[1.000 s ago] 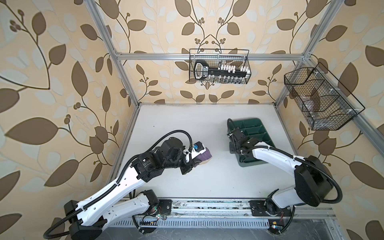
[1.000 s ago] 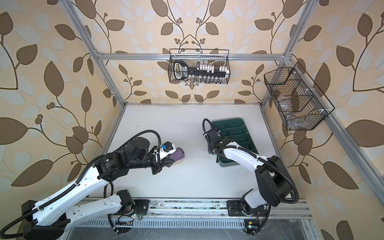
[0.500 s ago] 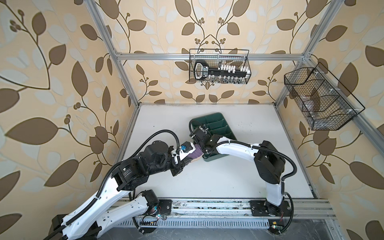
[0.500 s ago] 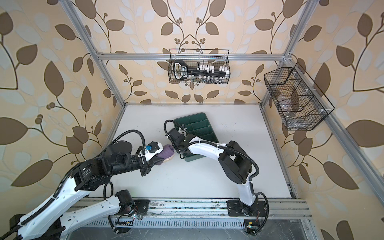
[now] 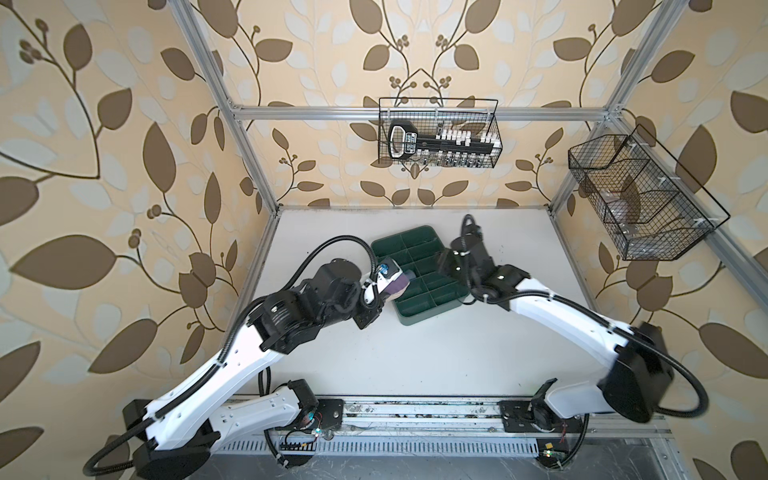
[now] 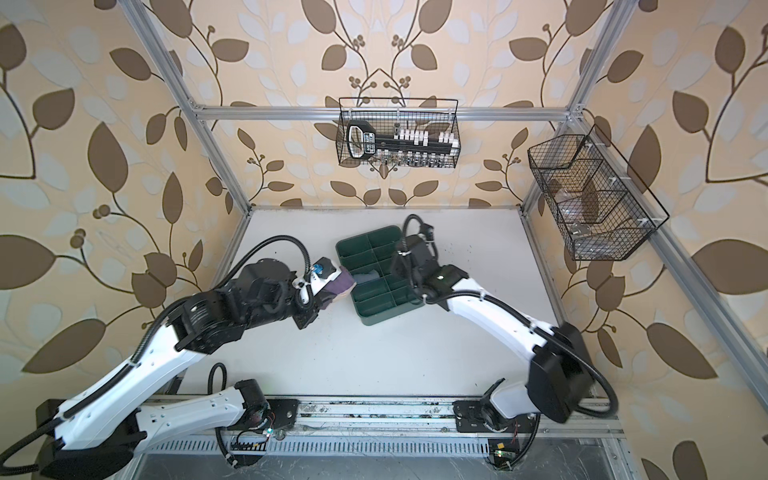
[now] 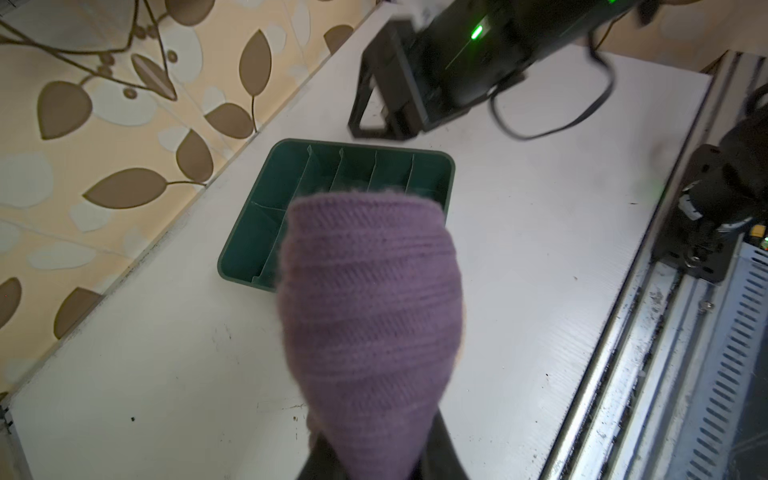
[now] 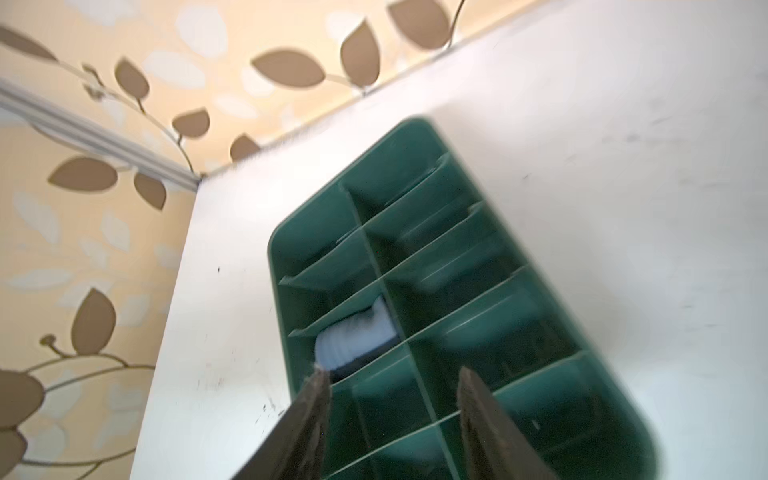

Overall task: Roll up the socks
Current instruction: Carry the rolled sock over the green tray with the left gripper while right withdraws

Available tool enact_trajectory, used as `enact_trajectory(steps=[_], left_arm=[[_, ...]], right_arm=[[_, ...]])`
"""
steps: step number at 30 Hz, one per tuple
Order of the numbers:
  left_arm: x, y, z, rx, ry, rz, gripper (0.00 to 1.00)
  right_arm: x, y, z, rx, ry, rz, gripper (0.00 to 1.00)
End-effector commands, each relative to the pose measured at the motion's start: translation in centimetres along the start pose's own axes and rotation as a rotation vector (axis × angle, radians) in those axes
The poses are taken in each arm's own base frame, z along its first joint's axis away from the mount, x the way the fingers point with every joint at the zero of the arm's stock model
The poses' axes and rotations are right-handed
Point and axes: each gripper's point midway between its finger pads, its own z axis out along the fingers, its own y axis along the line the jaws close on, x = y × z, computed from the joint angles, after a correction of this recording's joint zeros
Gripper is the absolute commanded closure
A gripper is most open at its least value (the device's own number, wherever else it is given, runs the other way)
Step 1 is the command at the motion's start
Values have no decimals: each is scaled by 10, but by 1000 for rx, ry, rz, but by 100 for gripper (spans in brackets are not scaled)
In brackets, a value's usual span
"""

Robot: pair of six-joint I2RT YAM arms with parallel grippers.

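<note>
A rolled purple sock [image 5: 395,286] [image 6: 340,286] [image 7: 370,311] hangs well above the table at the left edge of the green divided tray [image 5: 409,321] [image 6: 374,322] [image 7: 361,145] [image 8: 274,249], with my left gripper [image 5: 384,291] [image 6: 322,291] [image 7: 380,465] shut on it. A light blue ribbed sock [image 6: 368,275] [image 8: 353,336] lies in one compartment on the tray's left side. Over the tray's right half, my right gripper [image 5: 446,268] [image 6: 397,266] [image 8: 392,386] stands open with nothing between its fingers [image 8: 316,399].
A wire basket [image 5: 438,139] with tools hangs on the back wall, and another wire basket [image 5: 640,199] hangs on the right wall. A metal rail [image 5: 415,415] runs along the table's front edge. Patterned walls close in the left, back and right sides.
The tray has slid left toward the middle. My right gripper has opened and drawn back to the right over the tray. My left gripper has raised the purple sock a little at the tray's edge.
</note>
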Motion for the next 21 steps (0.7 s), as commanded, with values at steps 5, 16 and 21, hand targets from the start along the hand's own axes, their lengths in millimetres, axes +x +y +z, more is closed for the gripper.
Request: enact_trajectory(steps=[5,16,21], left_arm=[[2,44,93,-183,222,-67,100],[26,25,198,-112,370,-113,100],[51,15,216,-72,449,-100,100]], right_arm=[[-11,-118,-61,180,-84,-46,48],[-5,-155,-81,154,-93,-17,47],[0,-152,-72,126,-73,-19,47]])
